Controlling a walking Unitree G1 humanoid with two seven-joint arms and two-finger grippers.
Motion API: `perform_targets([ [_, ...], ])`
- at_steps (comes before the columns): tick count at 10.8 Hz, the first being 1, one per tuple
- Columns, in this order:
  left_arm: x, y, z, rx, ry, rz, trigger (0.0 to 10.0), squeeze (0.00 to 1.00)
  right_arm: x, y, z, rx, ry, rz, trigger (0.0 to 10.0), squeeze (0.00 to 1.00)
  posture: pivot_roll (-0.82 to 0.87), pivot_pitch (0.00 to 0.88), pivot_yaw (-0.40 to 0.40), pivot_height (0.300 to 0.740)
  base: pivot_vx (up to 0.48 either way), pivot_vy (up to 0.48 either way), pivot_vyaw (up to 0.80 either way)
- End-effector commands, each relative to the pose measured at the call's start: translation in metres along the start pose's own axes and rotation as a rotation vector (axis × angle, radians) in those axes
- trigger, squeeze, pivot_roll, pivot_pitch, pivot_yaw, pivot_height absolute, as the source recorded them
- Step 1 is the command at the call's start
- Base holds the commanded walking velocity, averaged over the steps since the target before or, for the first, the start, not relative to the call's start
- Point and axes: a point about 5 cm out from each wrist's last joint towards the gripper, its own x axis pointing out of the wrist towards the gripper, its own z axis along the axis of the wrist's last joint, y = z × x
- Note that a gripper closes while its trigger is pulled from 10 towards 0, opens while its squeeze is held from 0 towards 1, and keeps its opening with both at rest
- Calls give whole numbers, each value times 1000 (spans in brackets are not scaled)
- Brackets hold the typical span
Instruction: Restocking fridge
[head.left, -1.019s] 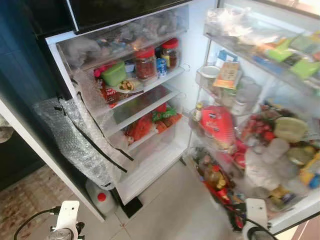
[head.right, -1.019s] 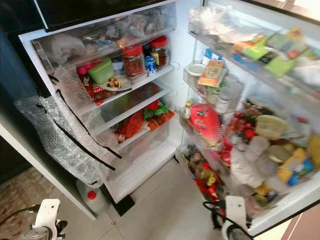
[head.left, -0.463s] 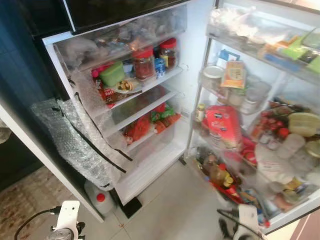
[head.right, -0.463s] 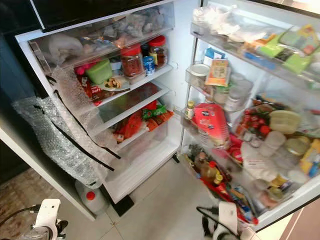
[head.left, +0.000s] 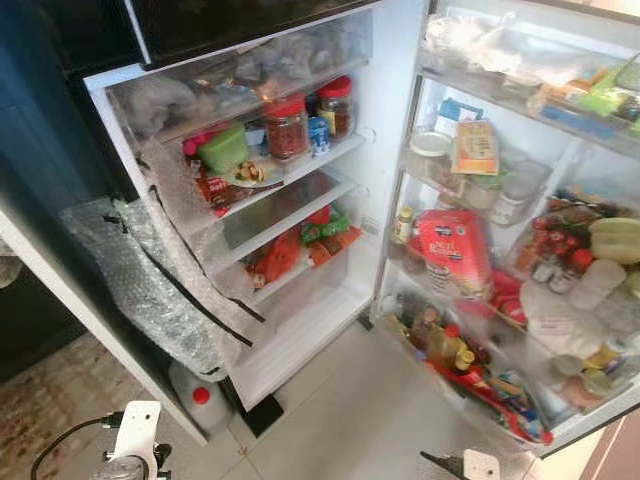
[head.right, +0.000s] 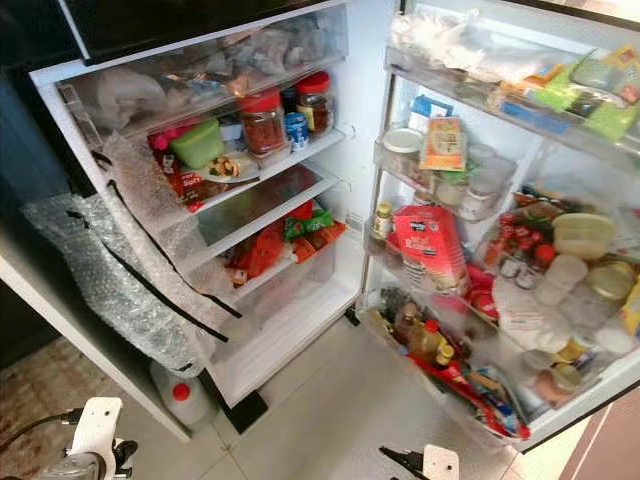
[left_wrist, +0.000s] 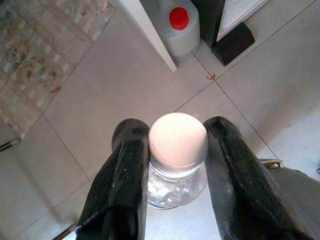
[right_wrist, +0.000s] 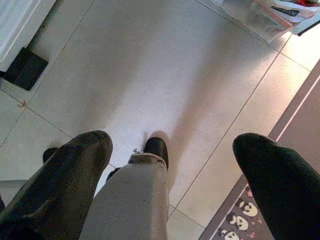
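Note:
The fridge (head.left: 250, 90) stands open before me. Its top shelf holds red-lidded jars (head.left: 290, 125) and a green tub (head.left: 227, 148). Under it a glass shelf (head.left: 285, 205) is bare, and red and green packets (head.left: 300, 250) lie lower down. The door (head.left: 600, 425) at the right is packed with bottles and packets. My left gripper (left_wrist: 176, 129) is low over the floor, shut on a clear bottle with a white cap (left_wrist: 177, 145). Beside my own leg, my right gripper (right_wrist: 175, 145) hangs open over the tiles with nothing between its fingers.
Bubble wrap (head.left: 150, 290) taped with black strips hangs off the fridge's left side. A white jug with a red cap (head.left: 200, 395) stands on the floor by the fridge's corner. A patterned rug (head.left: 50, 400) lies at the left, and a panda-print mat (right_wrist: 240, 220) is near my right foot.
The fridge door has swung wider open to the right. My right arm has dropped away from the door's lower edge. The left arm has stayed put.

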Motion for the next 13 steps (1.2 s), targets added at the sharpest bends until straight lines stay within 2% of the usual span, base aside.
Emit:
perform_targets([
  [1,0,5,-1,10,13,8,10000,0,1,3,4,11,-5,6,10000,0,1,0,38,740,251,0,0],
  [3,0,4,-1,8,15,5,10000,0,2,3,14,0,-27,5,10000,0,2,0,33,740,279,0,0],
  [9,0,4,-2,10,20,7,10000,0,2,3,16,-60,-32,25,10000,0,4,0,31,740,247,0,0],
  [13,0,4,-1,17,21,6,10000,0,2,3,17,-92,-38,37,10000,0,1,0,32,740,0,0,731],
])
